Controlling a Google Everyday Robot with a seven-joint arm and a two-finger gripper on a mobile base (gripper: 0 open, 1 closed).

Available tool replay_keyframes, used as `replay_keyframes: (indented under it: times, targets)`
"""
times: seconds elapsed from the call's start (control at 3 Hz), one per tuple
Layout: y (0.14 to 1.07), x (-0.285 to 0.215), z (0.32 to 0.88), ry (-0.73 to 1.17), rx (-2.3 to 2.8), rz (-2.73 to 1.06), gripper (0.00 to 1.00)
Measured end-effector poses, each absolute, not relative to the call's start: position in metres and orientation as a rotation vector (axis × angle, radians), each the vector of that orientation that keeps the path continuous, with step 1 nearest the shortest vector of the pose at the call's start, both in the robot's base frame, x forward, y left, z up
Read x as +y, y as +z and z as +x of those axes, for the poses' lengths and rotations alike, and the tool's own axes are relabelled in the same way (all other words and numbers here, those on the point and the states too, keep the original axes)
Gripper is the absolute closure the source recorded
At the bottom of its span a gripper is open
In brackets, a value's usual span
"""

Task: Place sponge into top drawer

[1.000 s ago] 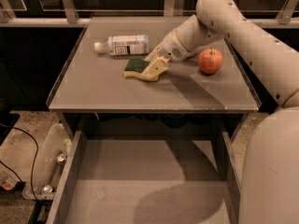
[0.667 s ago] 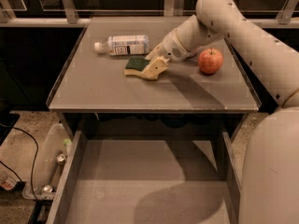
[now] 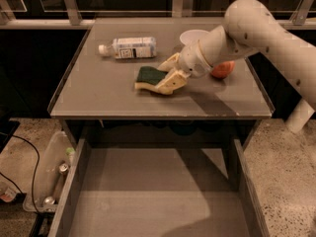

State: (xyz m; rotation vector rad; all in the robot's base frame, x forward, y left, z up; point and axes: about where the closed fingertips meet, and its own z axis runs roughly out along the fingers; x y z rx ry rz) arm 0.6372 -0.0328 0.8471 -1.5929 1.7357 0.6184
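Note:
The sponge (image 3: 148, 76), dark green on top with a pale yellow base, lies on the grey table top (image 3: 98, 93) near its middle. My gripper (image 3: 170, 74) reaches in from the right, with one cream finger behind the sponge's right end and one in front of it, closed on it. The top drawer (image 3: 158, 191) stands pulled out below the table's front edge, wide and grey, with nothing in it. The sponge sits well behind the drawer's opening.
A clear plastic bottle (image 3: 131, 47) lies on its side at the back left of the table. A white bowl (image 3: 193, 36) stands at the back. A red apple (image 3: 223, 70) is partly hidden behind my wrist. A bin with cans (image 3: 49, 177) stands on the floor at left.
My wrist has shifted forward and now covers part of the apple. The sponge has moved slightly toward the table's front edge together with the fingers.

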Motion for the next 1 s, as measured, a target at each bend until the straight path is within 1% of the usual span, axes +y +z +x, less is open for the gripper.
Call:
replay_keyframes:
  times: [1.0]
  targets:
    - [0.855,-0.081,0.478,0.534,1.608,-1.581,1.00]
